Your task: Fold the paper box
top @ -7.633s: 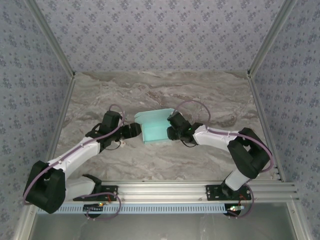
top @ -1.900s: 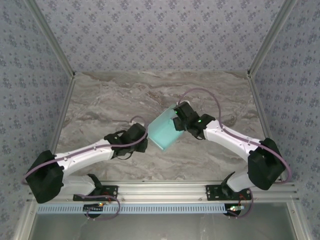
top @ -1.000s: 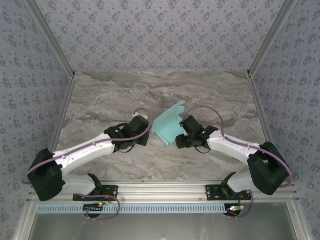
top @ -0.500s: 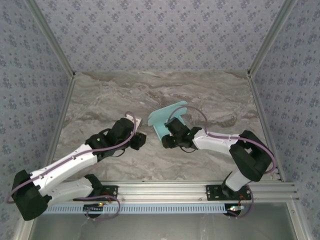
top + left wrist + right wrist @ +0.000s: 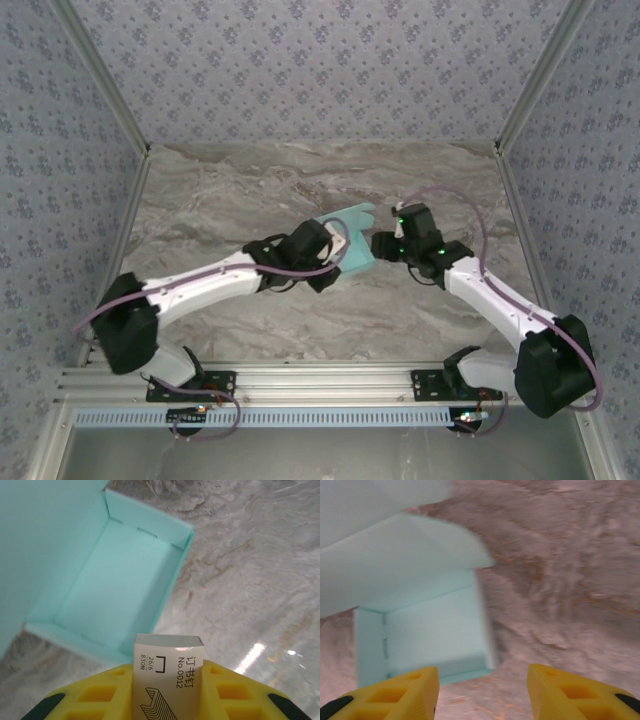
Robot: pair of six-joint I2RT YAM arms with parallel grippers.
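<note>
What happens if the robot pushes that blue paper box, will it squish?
Probably it would bend: the paper box is thin card, and its raised lid looks floppy. It sits empty on the smooth marble table, so it likely slides easily.

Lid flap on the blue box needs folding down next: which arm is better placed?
Right, probably. The right gripper is open and empty, facing the paper box and its raised lid; the left gripper is clamped on a small white staple box.
</note>
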